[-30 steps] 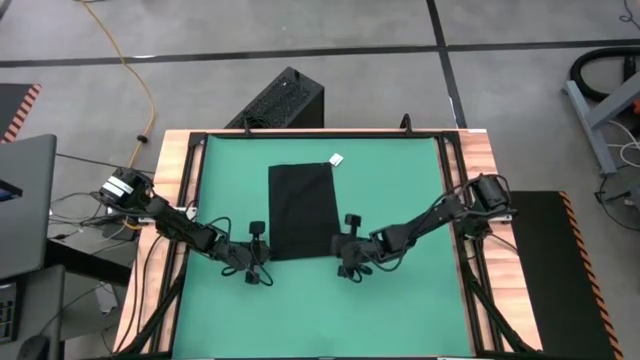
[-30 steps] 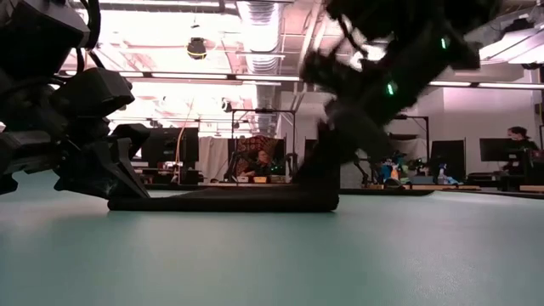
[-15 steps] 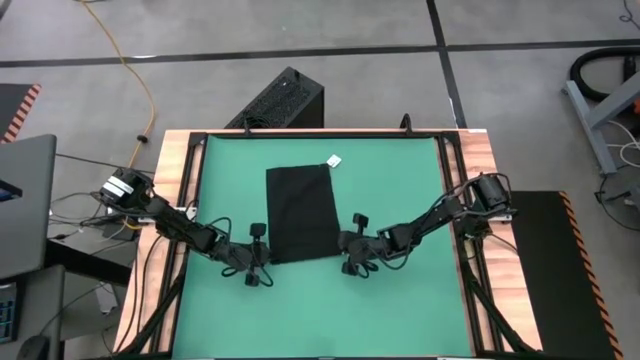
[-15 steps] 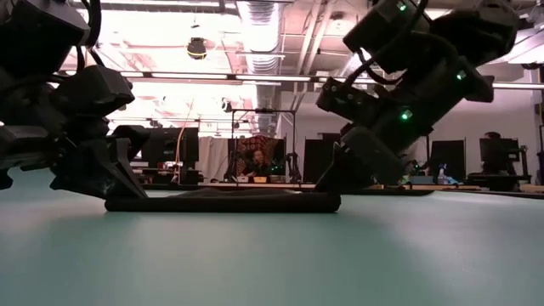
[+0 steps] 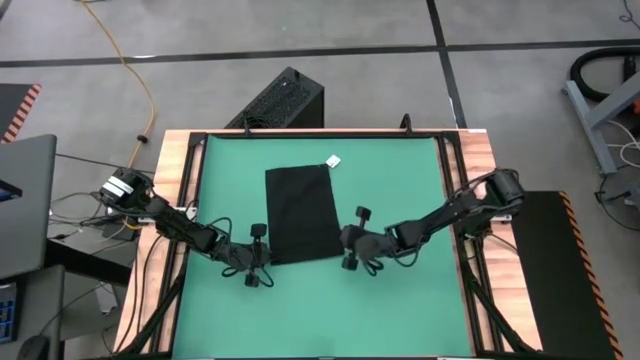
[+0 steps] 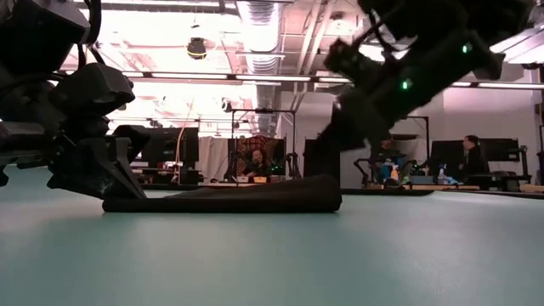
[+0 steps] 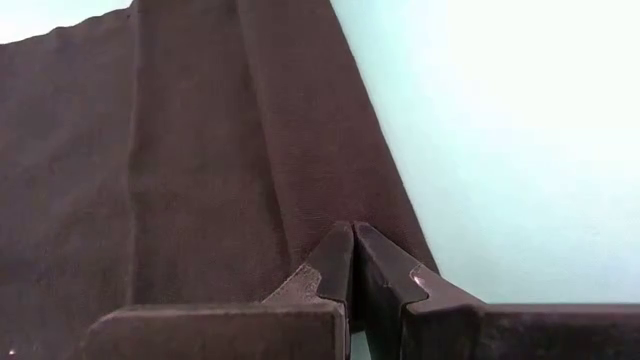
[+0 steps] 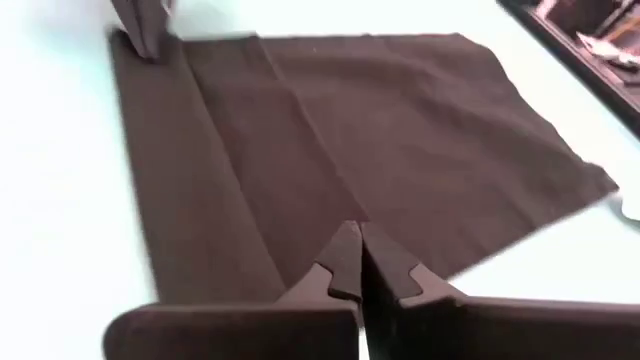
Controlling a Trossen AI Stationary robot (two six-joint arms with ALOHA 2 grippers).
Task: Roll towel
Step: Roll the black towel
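One green mat [image 5: 400, 200] covers the counter, and on it lies one towel [image 5: 301, 212], flat, left of the middle, its long axis running from the far edge toward the near edge, its white tag [image 5: 335, 159] at the far corner. Two grippers flank its near end: the left gripper [image 5: 256, 255] at a near corner, jaws pressed together on the hem, and the right gripper raised clear of the cloth.
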